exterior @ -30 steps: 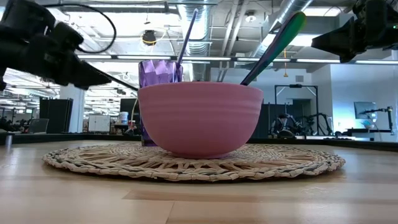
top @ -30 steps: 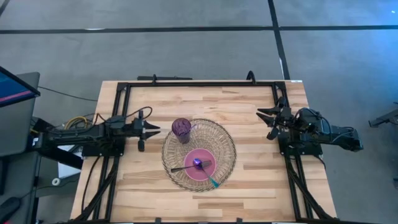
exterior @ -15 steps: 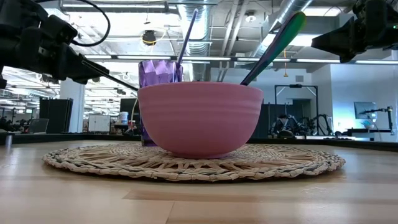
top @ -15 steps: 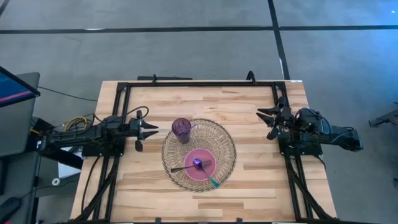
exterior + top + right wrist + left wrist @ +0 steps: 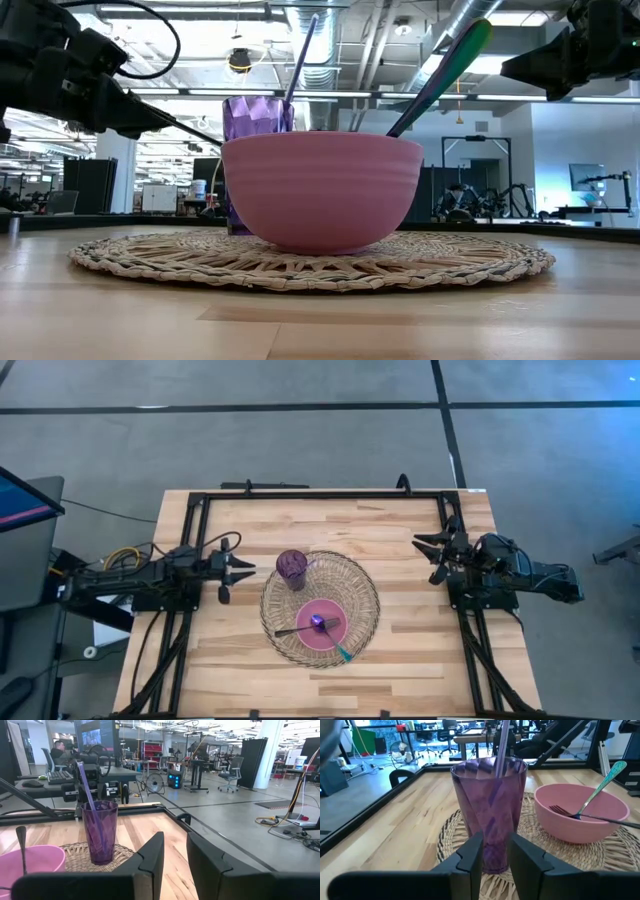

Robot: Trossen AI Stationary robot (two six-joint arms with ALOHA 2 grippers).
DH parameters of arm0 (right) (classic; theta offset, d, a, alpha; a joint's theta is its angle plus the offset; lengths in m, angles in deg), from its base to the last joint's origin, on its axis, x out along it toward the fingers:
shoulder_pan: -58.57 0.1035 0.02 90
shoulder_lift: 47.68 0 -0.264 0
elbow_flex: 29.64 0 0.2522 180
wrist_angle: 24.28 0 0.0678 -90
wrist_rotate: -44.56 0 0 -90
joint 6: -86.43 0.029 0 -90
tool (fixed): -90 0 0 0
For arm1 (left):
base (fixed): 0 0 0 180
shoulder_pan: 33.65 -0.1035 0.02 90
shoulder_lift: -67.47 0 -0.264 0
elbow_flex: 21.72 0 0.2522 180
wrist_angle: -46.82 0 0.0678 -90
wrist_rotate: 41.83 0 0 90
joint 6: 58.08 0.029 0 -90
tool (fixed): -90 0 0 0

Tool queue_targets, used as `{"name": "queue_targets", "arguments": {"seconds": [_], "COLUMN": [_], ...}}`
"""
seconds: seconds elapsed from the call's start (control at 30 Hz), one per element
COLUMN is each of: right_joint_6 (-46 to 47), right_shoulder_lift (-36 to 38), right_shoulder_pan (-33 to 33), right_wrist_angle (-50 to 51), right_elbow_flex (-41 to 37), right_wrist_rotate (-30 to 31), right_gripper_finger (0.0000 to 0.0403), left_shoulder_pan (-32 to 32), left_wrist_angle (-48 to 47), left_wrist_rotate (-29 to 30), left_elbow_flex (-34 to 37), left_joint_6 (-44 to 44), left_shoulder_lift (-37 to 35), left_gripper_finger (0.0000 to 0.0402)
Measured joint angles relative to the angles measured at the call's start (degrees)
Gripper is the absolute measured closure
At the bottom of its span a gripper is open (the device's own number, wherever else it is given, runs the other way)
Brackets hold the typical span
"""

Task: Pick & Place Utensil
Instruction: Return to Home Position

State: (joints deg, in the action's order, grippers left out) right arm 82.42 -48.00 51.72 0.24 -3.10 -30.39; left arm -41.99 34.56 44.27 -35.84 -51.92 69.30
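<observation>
Left tool (image 5: 238, 575) hovers with fingers parted and empty, near the violet cup (image 5: 291, 568) but clear of it. That cup stands upright on the woven mat (image 5: 355, 585) with a straw (image 5: 301, 55) in it, near the pink bowl (image 5: 322, 625), which holds a fork (image 5: 295, 630) and spoon (image 5: 342, 652). Right tool (image 5: 428, 558), also parted and empty, sits at the surface's (image 5: 400, 650) right edge.

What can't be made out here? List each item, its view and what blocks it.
- Low view: the wall of the pink bowl hides its contents and much of the violet cup.
- Left wrist view: the top of the straw runs off the picture's edge; the left gripper covers part of the cup's foot.
- High view: the tines of the fork are too small to tell.
</observation>
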Motion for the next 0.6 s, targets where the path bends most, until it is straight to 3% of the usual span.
{"name": "queue_targets", "arguments": {"seconds": [0.6], "right_joint_6": [0.0], "right_shoulder_lift": [0.0], "right_shoulder_pan": [0.0], "right_wrist_angle": [0.0], "right_elbow_flex": [0.0], "right_wrist_rotate": [0.0], "right_gripper_finger": [0.0326], "left_shoulder_pan": [0.0], "left_wrist_angle": [0.3], "left_wrist_rotate": [0.0], "left_elbow_flex": [0.0], "left_joint_6": [0.0], "left_shoulder_lift": [7.0], "left_gripper_finger": [0.0314]}}
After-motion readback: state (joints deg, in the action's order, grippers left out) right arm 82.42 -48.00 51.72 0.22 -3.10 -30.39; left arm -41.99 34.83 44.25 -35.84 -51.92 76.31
